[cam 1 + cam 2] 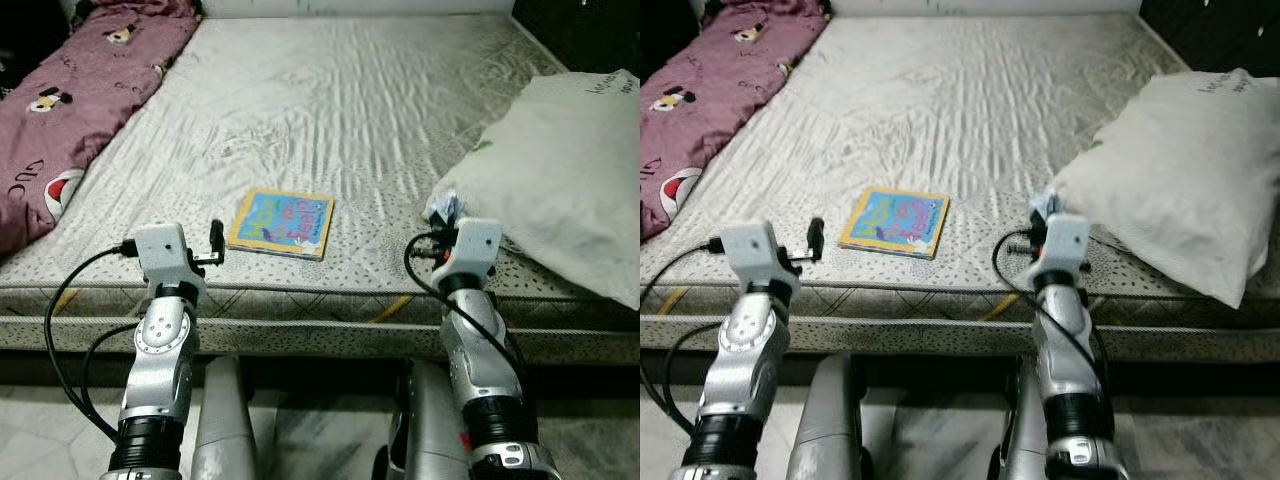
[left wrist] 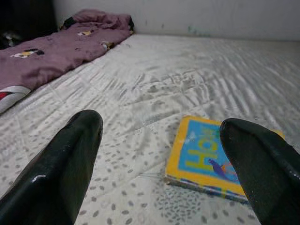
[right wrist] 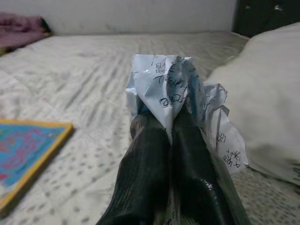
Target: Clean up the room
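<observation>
A yellow-edged picture book [image 1: 282, 222] lies flat near the front edge of the mattress [image 1: 330, 110]. My left gripper [image 1: 216, 243] is open, just left of the book and low over the bed edge; its black fingers [image 2: 61, 173] frame the book [image 2: 220, 159] in the left wrist view. My right gripper [image 3: 171, 154] is shut on a crumpled printed paper wrapper [image 3: 180, 98]. That wrapper [image 1: 443, 207] sits at the front right of the mattress, beside the pillow.
A large white pillow [image 1: 560, 180] lies on the right side of the bed. A maroon cartoon-print blanket [image 1: 75, 110] runs along the left side. The mattress front edge [image 1: 320, 320] is directly before my arms, with tiled floor [image 1: 320, 440] below.
</observation>
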